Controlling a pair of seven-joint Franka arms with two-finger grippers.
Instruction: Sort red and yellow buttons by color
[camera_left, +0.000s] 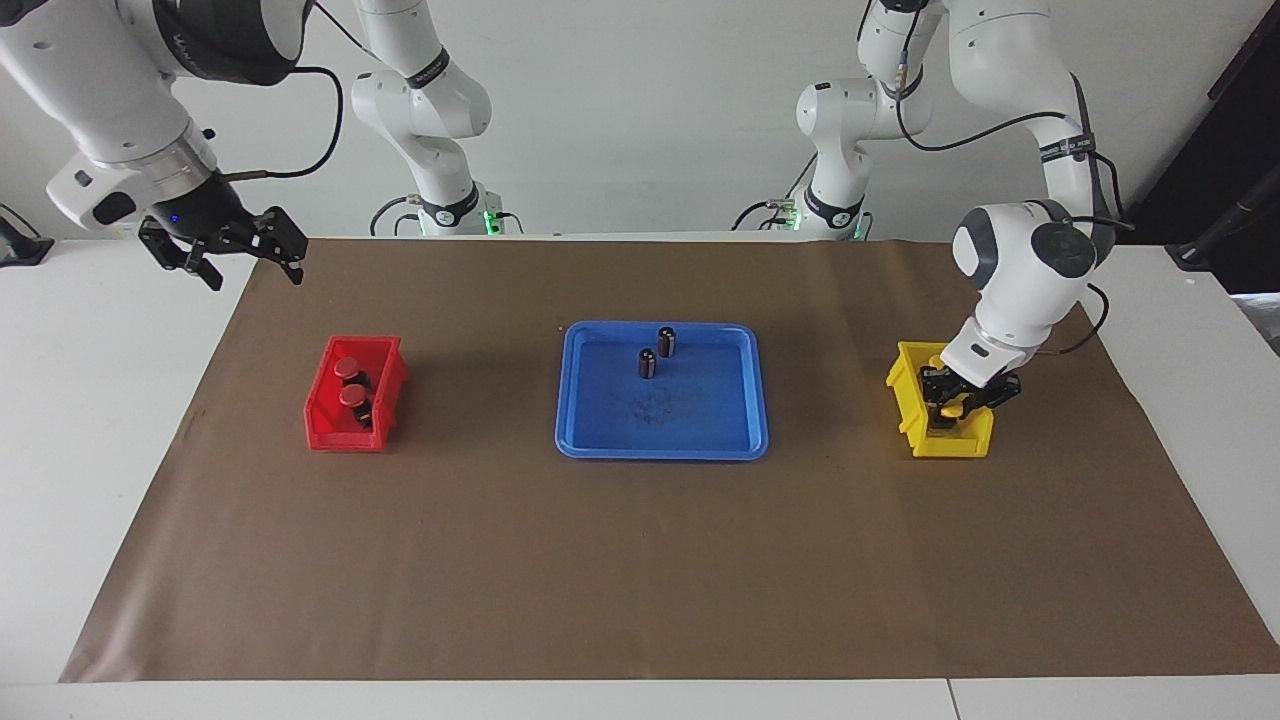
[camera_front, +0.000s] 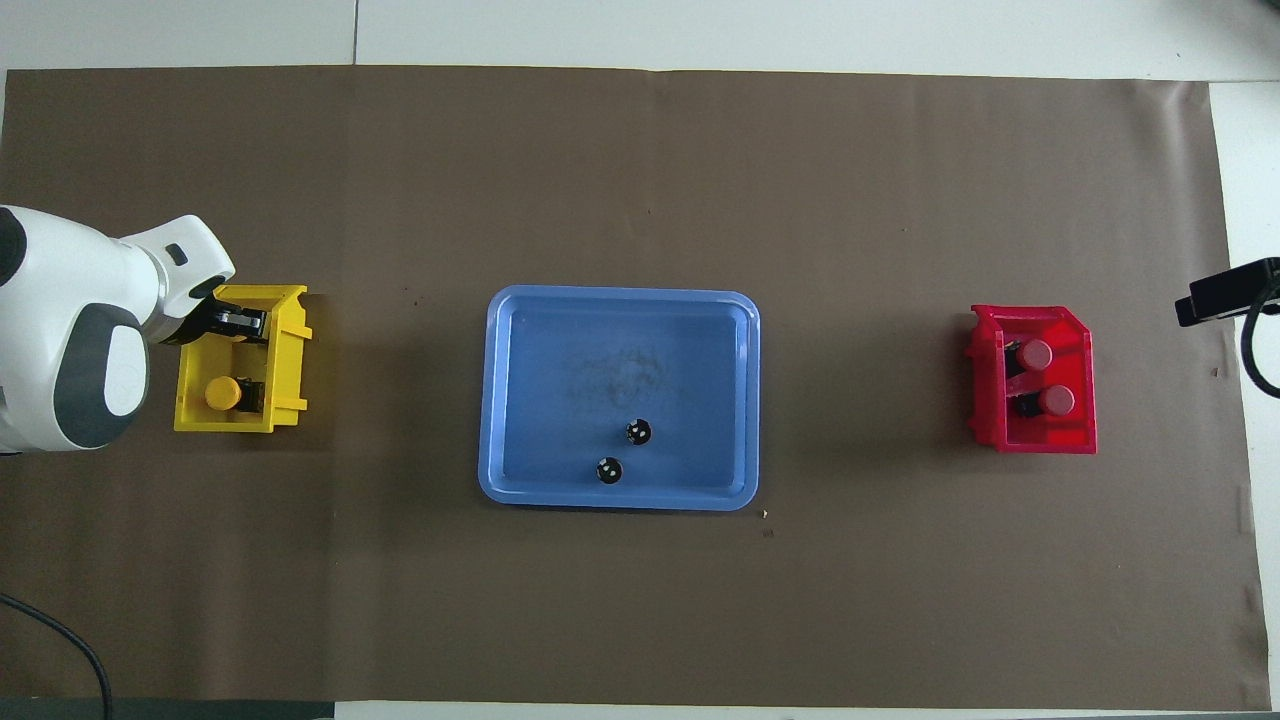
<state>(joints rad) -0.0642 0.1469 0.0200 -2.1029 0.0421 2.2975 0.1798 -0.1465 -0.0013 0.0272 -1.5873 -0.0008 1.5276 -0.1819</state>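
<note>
Reaching into the yellow bin (camera_left: 905, 400), our left gripper (camera_left: 953, 407) pinches a yellow button (camera_left: 954, 410) between partly open fingers; the other yellow button (camera_front: 222, 393) sits in the same bin just beside it. Our right gripper (camera_left: 243, 262) hangs raised with fingers spread wide, empty, over the table's edge; below and near it, two red buttons (camera_left: 349, 383) rest in the red bin (camera_left: 325, 420).

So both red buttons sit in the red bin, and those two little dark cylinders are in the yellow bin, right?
Not quite. The two dark cylinders stand in the blue tray at the table's middle, as the overhead view shows. The two red buttons are indeed in the red bin.
</note>
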